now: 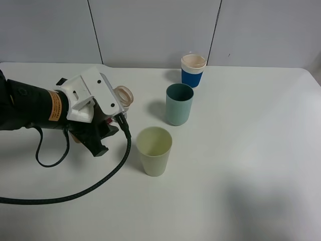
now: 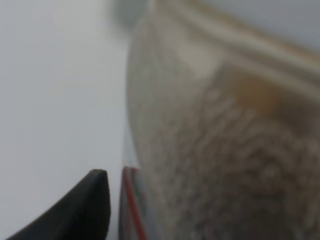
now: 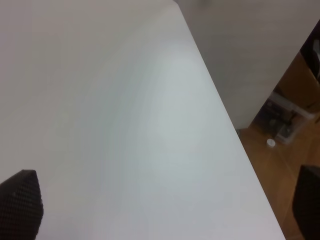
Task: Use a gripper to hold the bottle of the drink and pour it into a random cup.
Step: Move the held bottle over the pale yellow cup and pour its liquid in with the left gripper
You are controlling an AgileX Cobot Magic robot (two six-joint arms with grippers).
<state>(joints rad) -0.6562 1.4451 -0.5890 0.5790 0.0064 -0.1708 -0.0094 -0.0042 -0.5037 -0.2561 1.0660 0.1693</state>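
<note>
Left end effector (image 1: pixel 103 131), clamped on the bottle (image 1: pixel 124 95) and held tilted above the counter (image 1: pixel 241 165) at the left, open neck towards the right. The drink (image 2: pixel 225 165) shows frothy inside. The pale yellow-green cup (image 1: pixel 154 149) stands just right of it and appears empty. Step in hand, by judgement: approach to the pour. The next move calls for bringing the neck over that rim, then tipping more steeply.

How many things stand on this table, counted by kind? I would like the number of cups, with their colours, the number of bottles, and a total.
Cups: 3 (pale yellow-green cup, teal cup, blue cup)
Bottles: 1 (clear bottle, partly hidden)
Total: 4
</note>
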